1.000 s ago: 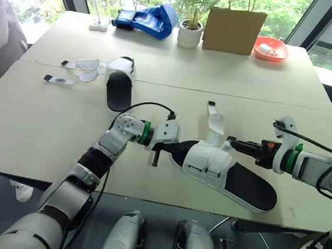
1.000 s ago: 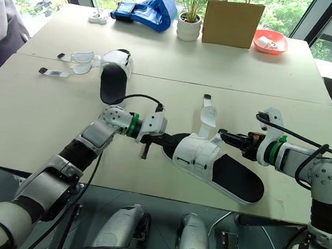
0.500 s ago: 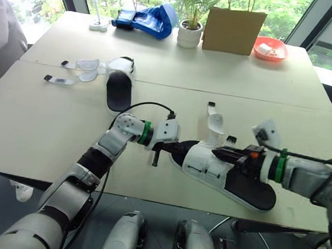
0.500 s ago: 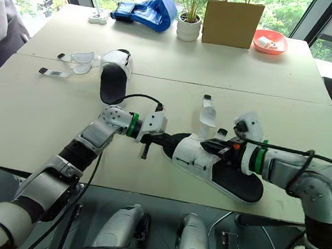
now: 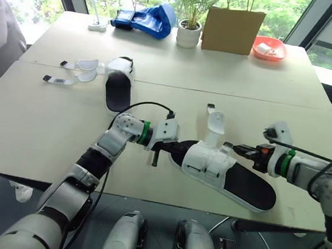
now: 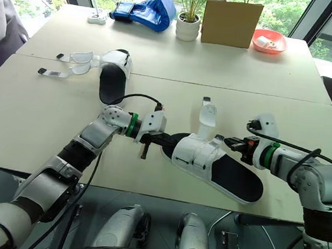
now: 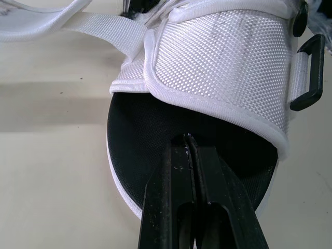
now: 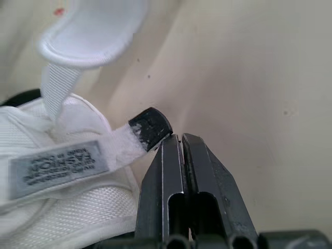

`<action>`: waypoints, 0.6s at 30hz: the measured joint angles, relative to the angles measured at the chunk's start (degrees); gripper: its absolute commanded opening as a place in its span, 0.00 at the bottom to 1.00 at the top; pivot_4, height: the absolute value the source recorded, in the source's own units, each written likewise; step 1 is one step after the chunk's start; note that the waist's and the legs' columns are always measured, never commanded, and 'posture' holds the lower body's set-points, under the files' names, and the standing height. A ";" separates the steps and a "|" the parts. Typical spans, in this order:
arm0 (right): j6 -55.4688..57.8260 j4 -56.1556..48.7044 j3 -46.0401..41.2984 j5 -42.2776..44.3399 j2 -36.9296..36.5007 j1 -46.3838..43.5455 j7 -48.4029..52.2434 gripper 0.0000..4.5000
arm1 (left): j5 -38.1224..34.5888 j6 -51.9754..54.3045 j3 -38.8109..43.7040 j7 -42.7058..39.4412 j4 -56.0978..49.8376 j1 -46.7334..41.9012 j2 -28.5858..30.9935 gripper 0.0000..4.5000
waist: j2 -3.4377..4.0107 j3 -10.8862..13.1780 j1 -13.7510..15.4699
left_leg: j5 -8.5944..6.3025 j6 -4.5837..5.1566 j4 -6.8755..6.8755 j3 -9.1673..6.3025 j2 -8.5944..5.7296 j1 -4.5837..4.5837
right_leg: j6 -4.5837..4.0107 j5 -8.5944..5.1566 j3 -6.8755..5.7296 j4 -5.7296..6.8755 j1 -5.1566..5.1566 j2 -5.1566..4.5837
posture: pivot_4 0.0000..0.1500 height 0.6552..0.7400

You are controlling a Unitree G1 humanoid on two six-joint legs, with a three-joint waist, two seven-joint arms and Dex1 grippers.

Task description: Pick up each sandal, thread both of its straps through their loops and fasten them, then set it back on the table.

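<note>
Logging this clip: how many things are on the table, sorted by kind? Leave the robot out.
Sandals: 2
Potted plant: 1
Brown paper bag: 1
Red bowl: 1
Blue fabric bag: 1
Small white object: 1
Total: 7

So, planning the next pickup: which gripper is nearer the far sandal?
Left. Left gripper is at the toe of the near sandal, nearest the far sandal; right gripper is beyond the near sandal's upper.
</note>
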 measured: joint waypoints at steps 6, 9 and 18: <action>5.52 -9.68 -12.96 14.13 -0.55 4.67 1.23 0.21 | -0.70 3.59 0.67 0.73 -2.96 1.35 0.20 0.00 | -0.02 0.01 0.09 | 0.00 0.00 -0.04 -0.05 0.01 0.01 | 0.00 0.00 -0.01 0.00 0.00 -0.04 | 1.00 0.78; 9.38 -12.98 -17.64 24.34 -1.03 10.85 -0.34 0.52 | -2.49 9.00 1.60 0.30 -6.72 2.10 2.01 0.00 | 0.02 0.04 -0.06 | 0.07 -0.14 -0.10 -0.06 0.02 -0.03 | 0.00 0.00 0.00 -0.01 -0.06 -0.06 | 1.00 0.78; 6.02 -22.63 -15.85 30.60 0.45 26.51 -5.31 1.00 | -19.30 28.01 9.20 -12.74 -24.81 3.02 18.43 0.86 | 0.08 0.10 -1.39 | 0.19 -0.35 -0.16 -0.06 0.03 -0.01 | 0.00 -0.03 0.04 -0.02 -0.08 0.00 | 1.00 0.78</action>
